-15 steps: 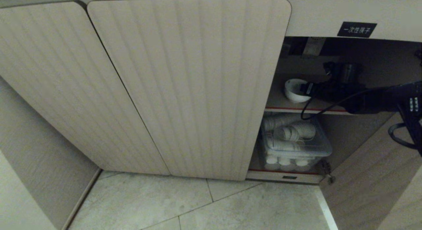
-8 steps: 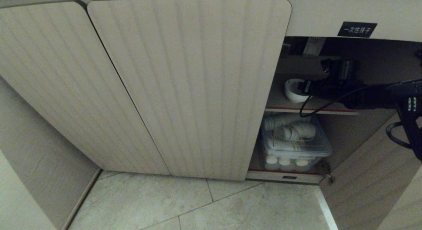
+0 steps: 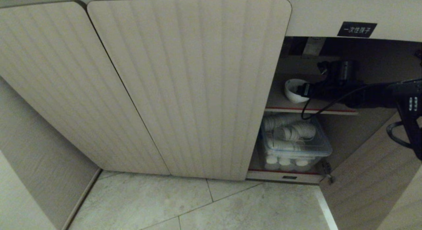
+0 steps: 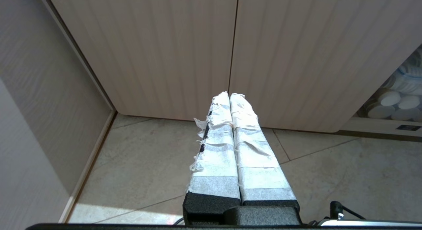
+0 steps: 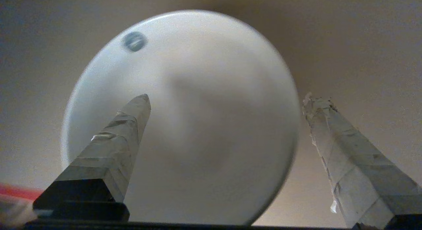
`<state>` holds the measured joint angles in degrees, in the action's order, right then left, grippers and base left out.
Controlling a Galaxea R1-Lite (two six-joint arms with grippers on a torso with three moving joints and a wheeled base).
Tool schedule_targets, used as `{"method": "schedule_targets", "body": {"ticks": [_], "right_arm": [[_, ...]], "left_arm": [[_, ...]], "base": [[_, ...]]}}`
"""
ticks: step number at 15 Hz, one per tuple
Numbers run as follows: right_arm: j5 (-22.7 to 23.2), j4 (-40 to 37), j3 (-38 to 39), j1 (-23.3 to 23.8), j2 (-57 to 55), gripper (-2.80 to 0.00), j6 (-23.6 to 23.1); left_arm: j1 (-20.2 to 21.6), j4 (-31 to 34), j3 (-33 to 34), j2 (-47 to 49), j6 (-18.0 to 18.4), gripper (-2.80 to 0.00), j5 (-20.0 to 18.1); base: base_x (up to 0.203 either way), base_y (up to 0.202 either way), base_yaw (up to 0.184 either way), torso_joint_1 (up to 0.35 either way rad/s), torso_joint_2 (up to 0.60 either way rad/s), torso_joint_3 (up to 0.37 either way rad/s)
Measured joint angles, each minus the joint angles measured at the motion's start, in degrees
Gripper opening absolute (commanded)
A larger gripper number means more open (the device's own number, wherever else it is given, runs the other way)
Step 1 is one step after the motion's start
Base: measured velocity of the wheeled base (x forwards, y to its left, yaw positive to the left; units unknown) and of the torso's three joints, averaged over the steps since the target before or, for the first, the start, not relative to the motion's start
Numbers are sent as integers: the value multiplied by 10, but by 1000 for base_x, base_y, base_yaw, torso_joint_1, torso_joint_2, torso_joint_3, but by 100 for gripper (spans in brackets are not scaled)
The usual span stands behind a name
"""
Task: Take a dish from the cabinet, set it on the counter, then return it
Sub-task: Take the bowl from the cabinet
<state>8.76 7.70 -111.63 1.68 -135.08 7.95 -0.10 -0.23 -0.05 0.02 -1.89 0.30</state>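
Pale floor tiles (image 3: pixel 197 203) run below the cabinet (image 3: pixel 184 88), whose fluted doors on the left are shut. Parked low over the tiles, the left gripper (image 4: pixel 230 98) has its taped fingers pressed together, empty. Farther right, one door stands ajar, showing a red-edged shelf (image 3: pixel 310 109) above a clear bin of stacked cups. On that shelf sits the dish (image 3: pixel 293 89). The right gripper (image 5: pixel 227 98) reaches in, fingers spread wide, one over the bowl, one beside it. This looks like the pick-up approach; next, closing on the rim.
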Motion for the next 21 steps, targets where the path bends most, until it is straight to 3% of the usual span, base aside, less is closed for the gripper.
{"method": "schedule_targets", "body": {"ticks": [6, 21], "right_arm": [[9, -37, -5, 11, 9, 0, -43], [12, -80, -14, 18, 26, 0, -47]], "left_arm": [[0, 0, 0, 0, 0, -280, 0], [0, 0, 0, 0, 0, -280, 0]], "base": [[0, 0, 0, 0, 0, 0], [0, 0, 0, 0, 0, 0]]}}
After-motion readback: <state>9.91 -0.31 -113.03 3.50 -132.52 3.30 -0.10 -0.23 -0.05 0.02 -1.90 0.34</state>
